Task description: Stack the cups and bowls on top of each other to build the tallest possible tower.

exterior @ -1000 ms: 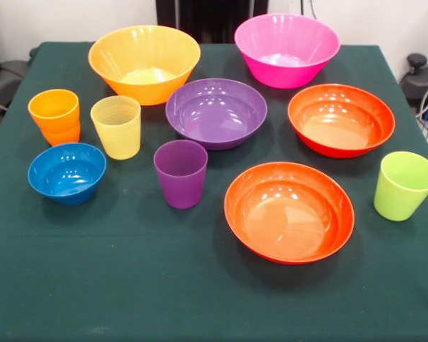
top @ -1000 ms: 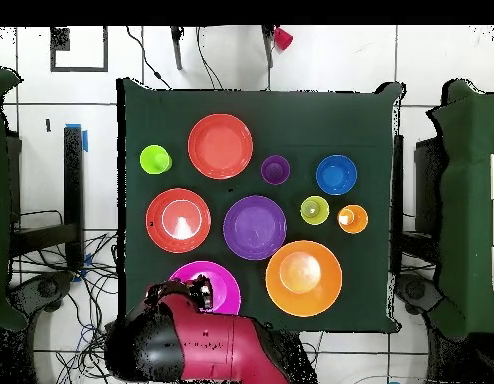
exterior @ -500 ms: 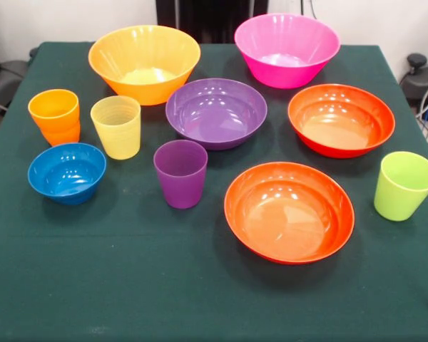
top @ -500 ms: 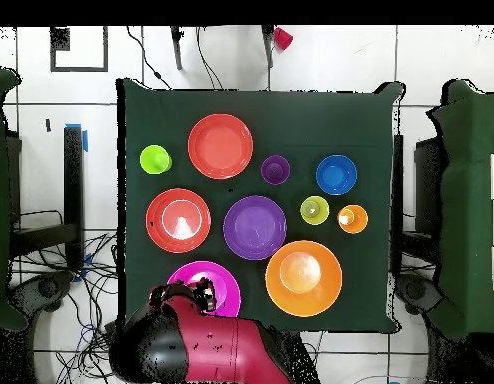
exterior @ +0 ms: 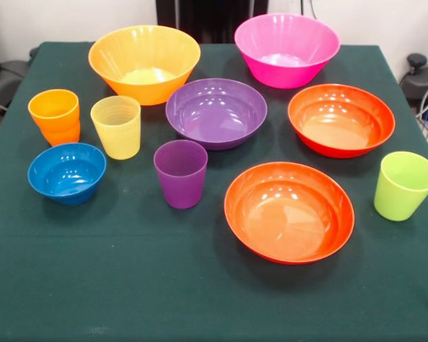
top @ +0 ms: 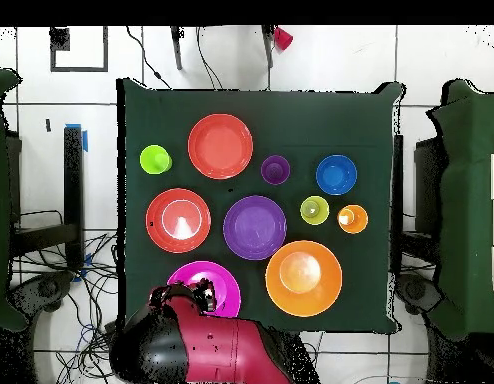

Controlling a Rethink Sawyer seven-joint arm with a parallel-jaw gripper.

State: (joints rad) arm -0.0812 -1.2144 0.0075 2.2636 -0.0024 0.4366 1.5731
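All cups and bowls stand apart on the green cloth, and no tower shows. At the back are a yellow-orange bowl [exterior: 144, 60] and a pink bowl [exterior: 287, 48], with a purple bowl [exterior: 215, 112] between them, nearer. Two red-orange bowls [exterior: 341, 119] [exterior: 289, 211] sit on the right. A blue bowl [exterior: 66, 172], orange cup [exterior: 55, 116] and yellow cup [exterior: 116, 127] are on the left. The purple cup [exterior: 180, 173] stands mid-table, the lime cup [exterior: 404, 185] far right. In the overhead view my gripper [top: 199, 292] hangs at the pink bowl's [top: 216, 282] edge.
The red arm [top: 206, 345] bulks over the table's [top: 371, 110] edge beside the pink bowl in the overhead view. Other green-covered furniture [top: 466, 200] flanks the table. Cables lie on the tiled floor, and a small red cup [top: 283, 38] lies beyond the far edge.
The arm's red body has shifted slightly at the table's edge. No cup or bowl has moved.
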